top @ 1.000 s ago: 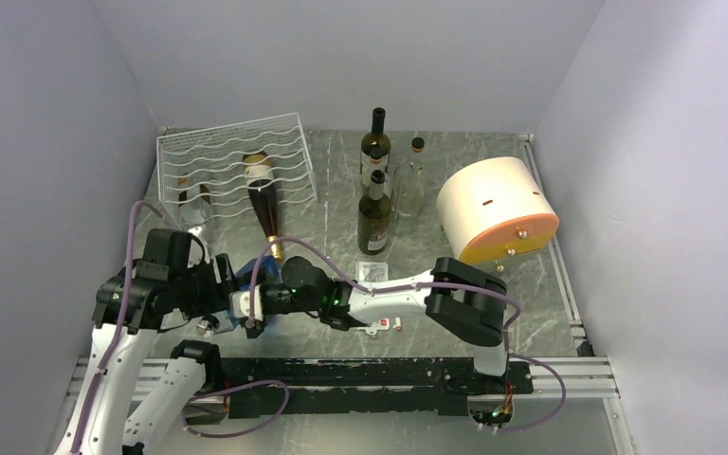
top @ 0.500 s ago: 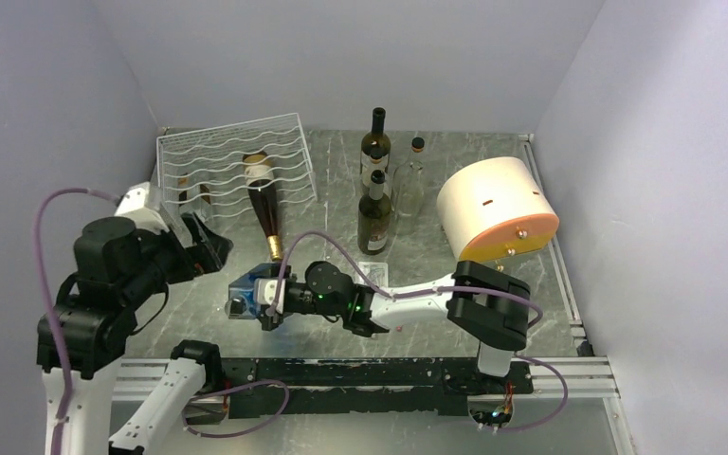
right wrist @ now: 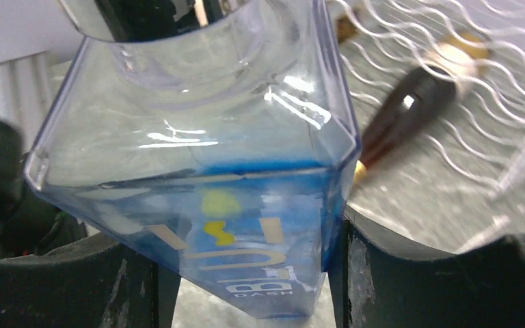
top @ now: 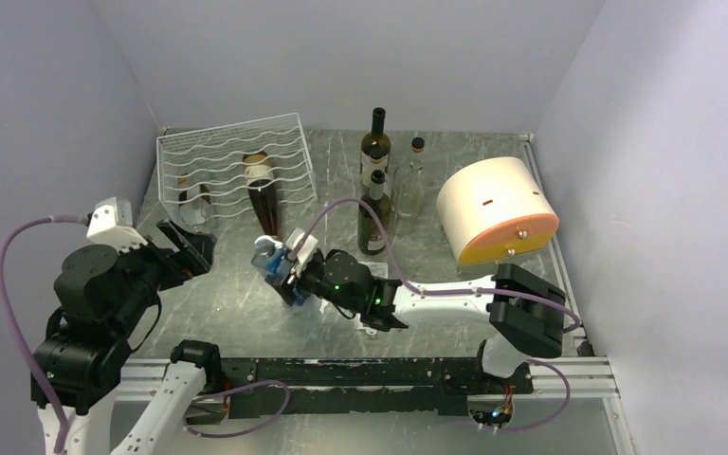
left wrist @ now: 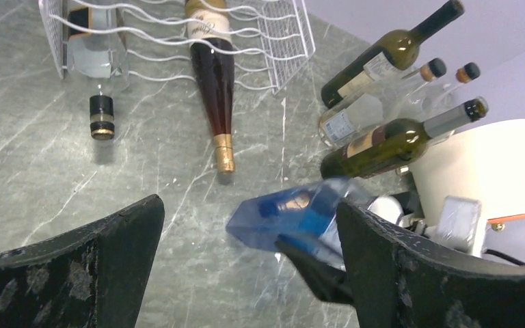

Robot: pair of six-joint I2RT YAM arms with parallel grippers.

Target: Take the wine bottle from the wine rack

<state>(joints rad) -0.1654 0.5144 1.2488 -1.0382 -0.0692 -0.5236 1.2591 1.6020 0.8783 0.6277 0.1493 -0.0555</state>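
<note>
From above, the dark brown glass wine bottle (top: 263, 201) lies in the white wire wine rack (top: 232, 152), its neck jutting over the grey marbled tabletop (top: 227, 303). Left wrist view: the left gripper (left wrist: 246, 273) hangs spread, empty. Right wrist view: the right gripper (right wrist: 246, 273) pinches a clear blue square plastic bottle (right wrist: 198, 157).

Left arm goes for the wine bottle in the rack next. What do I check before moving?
1. Left gripper open, empty: ok.
2. Right gripper free: not ok, shut on the blue bottle.
3. Wine bottle lies in the wine rack, foil neck sticking out toward the arms: ok.
4. Room around that neck: not ok, the blue bottle hangs close by.
5. Clear bottle in the rack apart from the wine bottle: ok.
</note>
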